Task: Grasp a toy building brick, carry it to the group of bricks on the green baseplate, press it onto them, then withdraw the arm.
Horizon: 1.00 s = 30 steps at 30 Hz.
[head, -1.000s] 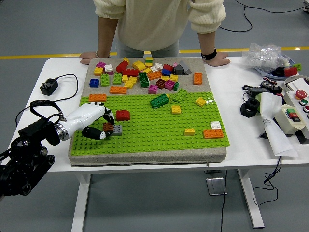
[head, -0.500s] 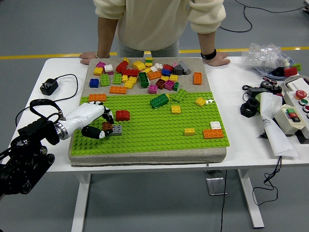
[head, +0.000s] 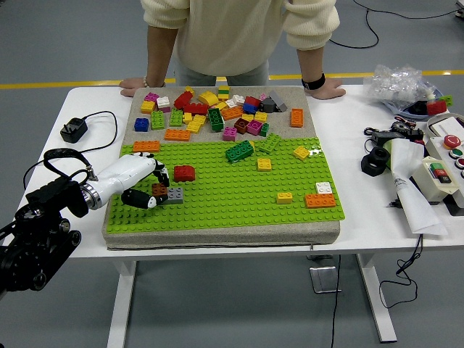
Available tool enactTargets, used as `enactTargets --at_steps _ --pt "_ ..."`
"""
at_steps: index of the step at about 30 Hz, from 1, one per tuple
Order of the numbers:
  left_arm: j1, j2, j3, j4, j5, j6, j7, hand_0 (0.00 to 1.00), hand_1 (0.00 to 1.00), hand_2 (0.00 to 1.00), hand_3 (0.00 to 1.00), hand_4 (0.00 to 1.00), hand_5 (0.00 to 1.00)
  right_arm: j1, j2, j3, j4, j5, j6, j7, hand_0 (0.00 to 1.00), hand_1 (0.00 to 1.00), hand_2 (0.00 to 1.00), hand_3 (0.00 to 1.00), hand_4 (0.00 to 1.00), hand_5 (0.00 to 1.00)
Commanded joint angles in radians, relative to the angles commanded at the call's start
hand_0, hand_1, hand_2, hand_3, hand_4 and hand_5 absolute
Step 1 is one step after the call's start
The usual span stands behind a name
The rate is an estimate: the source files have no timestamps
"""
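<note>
Left hand (head: 148,190) is at the lower-left of the green baseplate (head: 232,196), fingers curled around a brown brick (head: 159,191), which touches a grey brick (head: 174,194) already seated on the plate. Red brick (head: 184,172) sits just above them. Looks like the press step. To do it well: keep the brown brick level, line up the studs with the grey one, push straight down, no sideways drag. Release only once it sits flush, then pull back toward the frame's left without clipping the red one. Person's hands rest on the tabletop (head: 362,210) at the top edge, clear of it all.
</note>
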Motion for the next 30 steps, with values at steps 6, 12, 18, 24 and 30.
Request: enactTargets --at_steps 6,12,18,24,30 --pt "-0.005 -0.004 -0.001 0.001 -0.002 0.000 -0.002 0.931 0.664 0.542 0.506 0.731 0.157 0.001 -0.001 0.002 0.000 0.000 0.000 0.000 0.780 0.707 0.745 0.686 0.947 0.693" --pt "-0.014 -0.006 0.000 0.005 -0.001 0.000 -0.003 0.938 0.676 0.542 0.507 0.735 0.156 0.003 -0.001 0.002 0.000 0.001 -0.001 0.000 0.780 0.706 0.745 0.686 0.947 0.693" --pt "-0.017 -0.005 0.002 0.010 0.000 -0.001 -0.004 0.942 0.683 0.542 0.508 0.738 0.153 0.002 -0.001 0.003 0.000 0.001 0.000 0.000 0.780 0.707 0.745 0.685 0.947 0.693" --pt "-0.018 -0.003 0.003 0.015 0.000 -0.001 -0.005 0.943 0.690 0.542 0.509 0.742 0.152 0.002 -0.001 0.004 0.000 0.001 0.000 0.001 0.780 0.707 0.745 0.685 0.947 0.693" --pt "-0.020 0.000 0.006 0.016 0.000 -0.001 -0.006 0.946 0.690 0.541 0.510 0.750 0.153 0.002 0.000 0.003 0.000 0.003 0.000 0.001 0.780 0.707 0.745 0.684 0.947 0.693"
